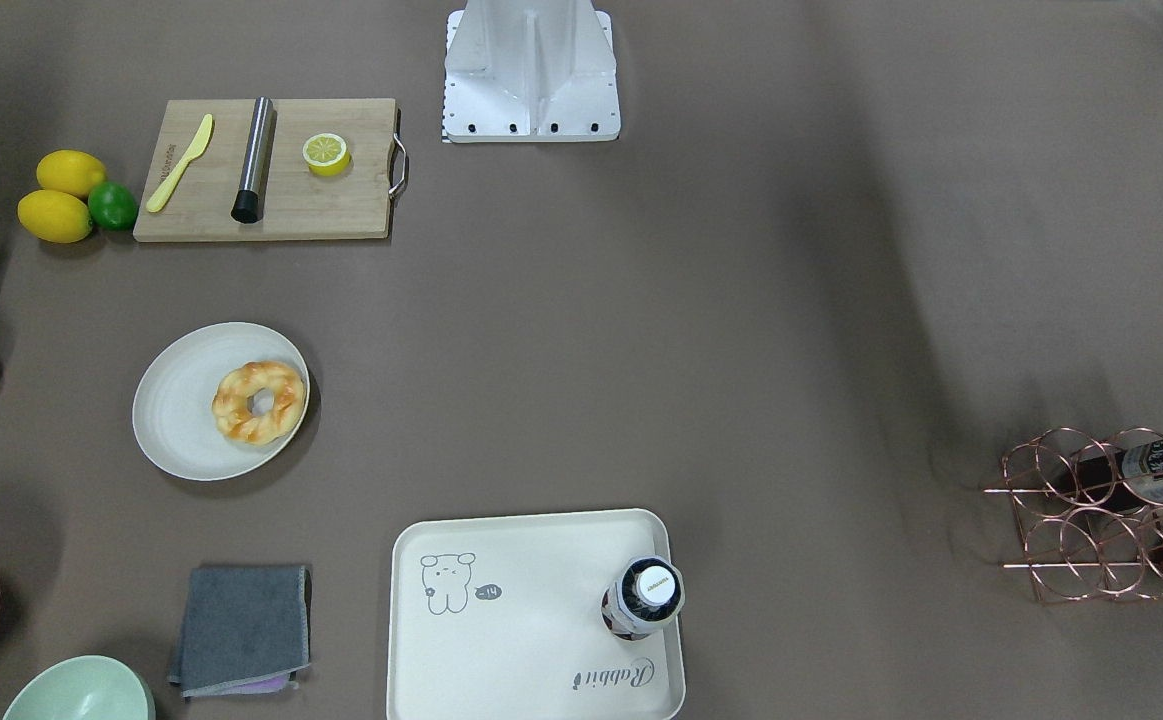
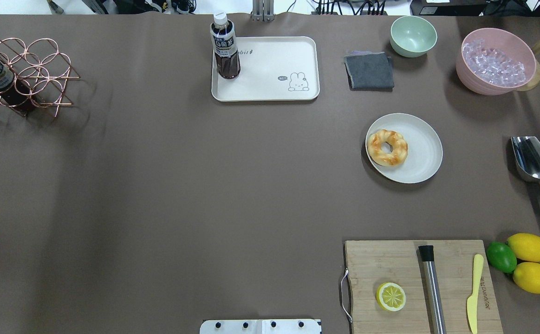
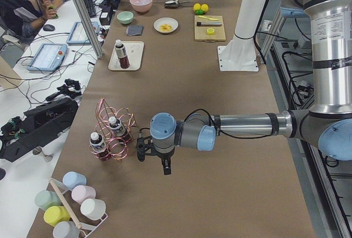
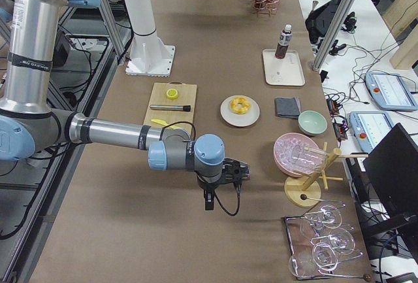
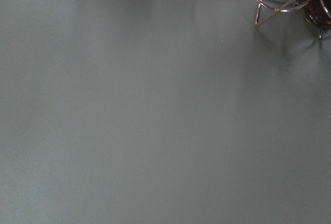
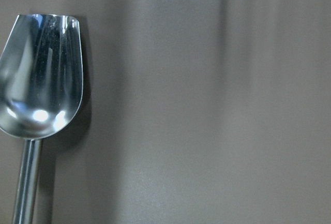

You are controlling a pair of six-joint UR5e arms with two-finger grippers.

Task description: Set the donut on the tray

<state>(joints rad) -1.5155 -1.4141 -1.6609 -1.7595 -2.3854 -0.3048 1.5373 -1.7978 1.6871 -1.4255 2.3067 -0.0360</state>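
The golden-brown twisted donut (image 2: 387,147) lies on the left part of a round off-white plate (image 2: 420,153), on the robot's right side of the table; it also shows in the front view (image 1: 258,401). The cream tray (image 2: 270,69) with the grey animal drawing lies at the far edge, with a dark drink bottle (image 2: 225,46) upright in one corner. My left gripper (image 3: 144,151) shows only in the left side view, beside the copper rack, far from both. My right gripper (image 4: 236,170) shows only in the right side view, near the scoop. I cannot tell if either is open.
A wooden cutting board (image 2: 390,264) with a halved lemon (image 2: 391,296), a steel tube and a yellow knife lies near right. A metal scoop (image 2: 533,160), lemons and a lime, a pink ice bowl (image 2: 495,60), a green bowl (image 2: 413,35), a grey cloth (image 2: 369,70) and a copper bottle rack (image 2: 19,76) stand around.
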